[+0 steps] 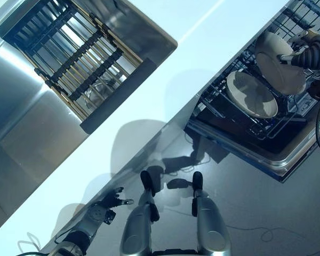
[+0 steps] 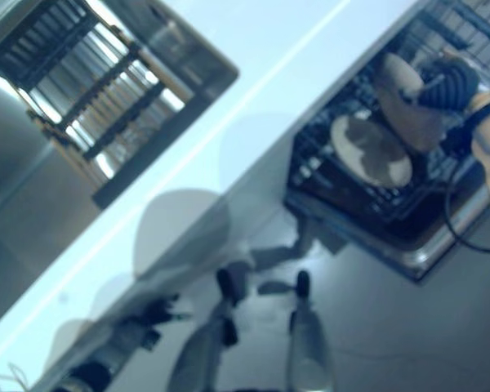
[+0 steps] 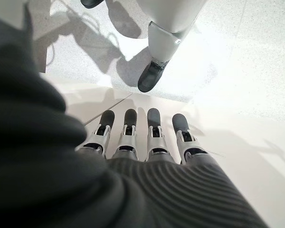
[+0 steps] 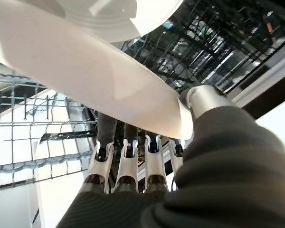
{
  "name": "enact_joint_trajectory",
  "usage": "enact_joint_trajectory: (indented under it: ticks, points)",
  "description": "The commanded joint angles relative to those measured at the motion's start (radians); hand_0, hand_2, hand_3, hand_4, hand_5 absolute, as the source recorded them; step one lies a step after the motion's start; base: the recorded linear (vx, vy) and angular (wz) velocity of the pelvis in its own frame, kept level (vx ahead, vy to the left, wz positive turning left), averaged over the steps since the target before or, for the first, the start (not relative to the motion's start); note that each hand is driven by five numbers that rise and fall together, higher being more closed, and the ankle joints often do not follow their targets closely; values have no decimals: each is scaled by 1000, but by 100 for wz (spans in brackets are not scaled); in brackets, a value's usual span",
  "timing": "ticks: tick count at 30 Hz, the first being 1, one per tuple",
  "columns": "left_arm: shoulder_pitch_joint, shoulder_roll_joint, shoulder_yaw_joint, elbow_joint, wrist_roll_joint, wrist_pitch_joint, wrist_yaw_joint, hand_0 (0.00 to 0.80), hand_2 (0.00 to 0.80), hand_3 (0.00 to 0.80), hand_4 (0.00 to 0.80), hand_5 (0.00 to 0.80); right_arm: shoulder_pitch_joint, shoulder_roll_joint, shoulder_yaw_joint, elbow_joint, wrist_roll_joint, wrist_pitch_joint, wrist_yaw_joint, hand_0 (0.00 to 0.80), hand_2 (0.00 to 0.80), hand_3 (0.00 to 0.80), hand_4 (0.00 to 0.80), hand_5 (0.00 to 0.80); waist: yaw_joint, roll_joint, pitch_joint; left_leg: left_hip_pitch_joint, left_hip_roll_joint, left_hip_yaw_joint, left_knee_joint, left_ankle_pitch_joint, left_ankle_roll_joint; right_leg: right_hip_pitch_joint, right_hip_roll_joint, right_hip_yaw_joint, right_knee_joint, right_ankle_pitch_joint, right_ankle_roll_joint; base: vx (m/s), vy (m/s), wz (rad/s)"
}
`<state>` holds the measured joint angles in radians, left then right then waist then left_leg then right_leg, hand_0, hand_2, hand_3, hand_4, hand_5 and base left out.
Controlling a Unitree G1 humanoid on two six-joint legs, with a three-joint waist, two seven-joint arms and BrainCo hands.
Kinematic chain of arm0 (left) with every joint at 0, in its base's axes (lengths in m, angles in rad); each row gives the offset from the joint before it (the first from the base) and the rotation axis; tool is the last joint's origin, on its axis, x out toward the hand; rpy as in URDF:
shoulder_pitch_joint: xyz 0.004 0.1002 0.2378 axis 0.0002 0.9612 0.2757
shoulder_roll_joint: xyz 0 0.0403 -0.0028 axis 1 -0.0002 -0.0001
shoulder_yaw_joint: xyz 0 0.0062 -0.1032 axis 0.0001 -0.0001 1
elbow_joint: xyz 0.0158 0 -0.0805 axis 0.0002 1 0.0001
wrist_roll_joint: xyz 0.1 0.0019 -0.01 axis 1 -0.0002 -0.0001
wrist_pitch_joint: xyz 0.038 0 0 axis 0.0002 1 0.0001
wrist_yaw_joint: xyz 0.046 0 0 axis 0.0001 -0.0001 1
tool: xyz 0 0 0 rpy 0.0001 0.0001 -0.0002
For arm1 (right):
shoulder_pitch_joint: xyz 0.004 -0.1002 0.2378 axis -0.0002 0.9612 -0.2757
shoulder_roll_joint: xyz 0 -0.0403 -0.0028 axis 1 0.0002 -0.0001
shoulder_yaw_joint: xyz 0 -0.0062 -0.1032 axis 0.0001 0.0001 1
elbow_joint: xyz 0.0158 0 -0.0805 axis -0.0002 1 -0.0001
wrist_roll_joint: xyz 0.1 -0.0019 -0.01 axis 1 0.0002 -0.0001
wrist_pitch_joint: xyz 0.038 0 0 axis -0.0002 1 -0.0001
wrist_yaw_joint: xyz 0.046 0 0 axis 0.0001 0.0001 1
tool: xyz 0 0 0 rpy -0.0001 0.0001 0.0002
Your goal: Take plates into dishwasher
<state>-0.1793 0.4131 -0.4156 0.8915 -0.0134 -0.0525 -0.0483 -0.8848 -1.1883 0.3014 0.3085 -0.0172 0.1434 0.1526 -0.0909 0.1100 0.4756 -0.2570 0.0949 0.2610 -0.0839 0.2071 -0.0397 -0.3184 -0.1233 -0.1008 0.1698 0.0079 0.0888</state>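
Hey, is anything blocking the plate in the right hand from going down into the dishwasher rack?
Possibly: another plate already sits in the rack just beside the held plate in the right hand.

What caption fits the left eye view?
Right robot hand holds a plate over the dishwasher rack, where another plate lies; left robot hand idle.

Two plates [image 1: 280, 63] [image 1: 252, 94], one dishwasher rack [image 1: 240, 125], one drying rack [image 1: 77, 58].

Cream plates [image 1: 280, 63] in a black wire rack [image 1: 240, 120]; white counter [image 1: 165, 85]; silver, dark-tipped fingers [image 3: 153, 135].
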Motion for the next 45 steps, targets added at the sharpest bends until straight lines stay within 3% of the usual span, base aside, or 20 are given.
enact_joint_trajectory:
  ticks: [1, 17, 45]
  points:
    - [-68, 76, -6, 54, -10, -2, 24, 0, 0, 0, 0, 0, -161, -18, 47, 31, -75, -18, -56, 800, 800, 800, 800, 800, 21, -2, -38, -3, -59, -37, -3, -73, -9, -55, 76, -40, 177, -128, -42, 0, 0, 0]
    - [-62, 87, 3, 35, -16, 1, 14, 0, 0, 0, 0, 0, -210, -31, 120, 69, -117, 10, -25, 800, 800, 800, 800, 800, 35, 2, -31, -21, -58, -46, -3, -64, -8, -75, 74, -45, 193, -132, -41, 0, 0, 0]
    - [-82, 70, -19, -7, -70, 11, 31, 0, 0, 0, 0, 0, -250, 46, 194, 262, -189, 10, -3, 800, 800, 800, 800, 800, 56, 62, 18, -71, -70, -60, -3, -37, -12, -147, 57, -59, 239, -138, -43, -1, 1, 0]
